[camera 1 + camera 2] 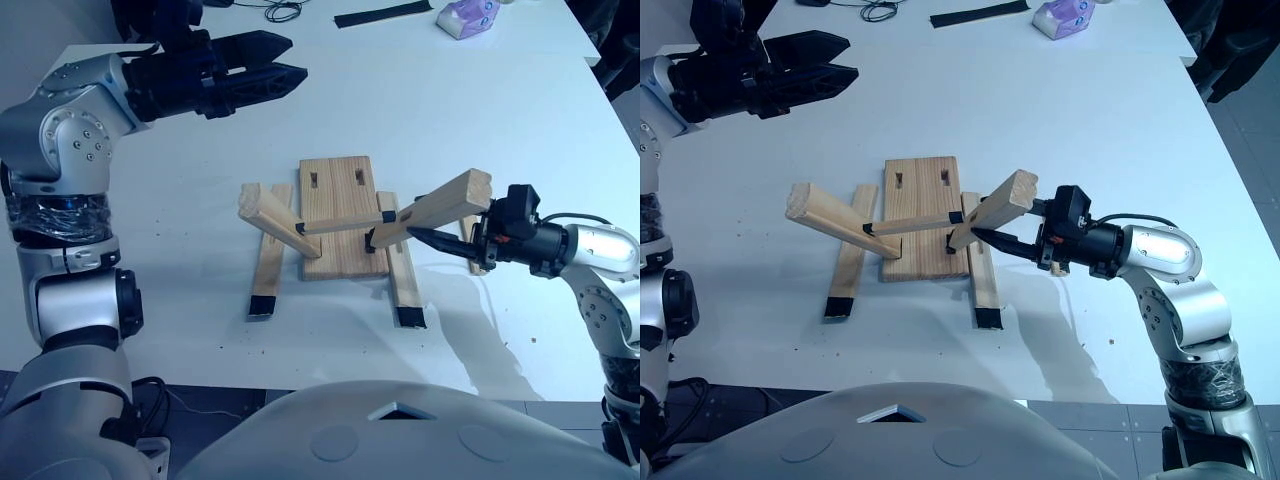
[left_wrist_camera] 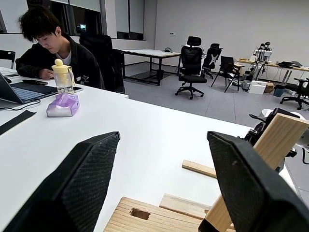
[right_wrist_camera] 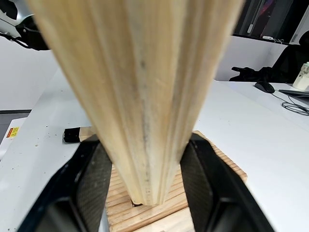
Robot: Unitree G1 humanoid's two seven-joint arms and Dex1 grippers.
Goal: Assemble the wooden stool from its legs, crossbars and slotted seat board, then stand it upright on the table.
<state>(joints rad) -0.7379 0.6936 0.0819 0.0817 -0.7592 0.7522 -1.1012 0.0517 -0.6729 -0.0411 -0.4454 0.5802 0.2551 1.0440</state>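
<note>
Sprawling white table (image 1: 450, 120), office chairs (image 2: 192, 67) beyond

The worktop (image 1: 420, 110) is viewed by both head views from high at its near edge, aimed forward and down. Nearly the same spread is shared by the two (the right eye view is offset a little rightward, so the seat board (image 1: 920, 215) lies further left in it). The left wrist view is taken from behind the left gripper (image 1: 297, 58), raised over the far left, and is faced level toward the right and the room beyond. The right wrist view is set very close behind the right gripper (image 1: 405, 232), faced leftward along the raised leg (image 3: 140, 96). The seat board is shared by all four views.
</note>
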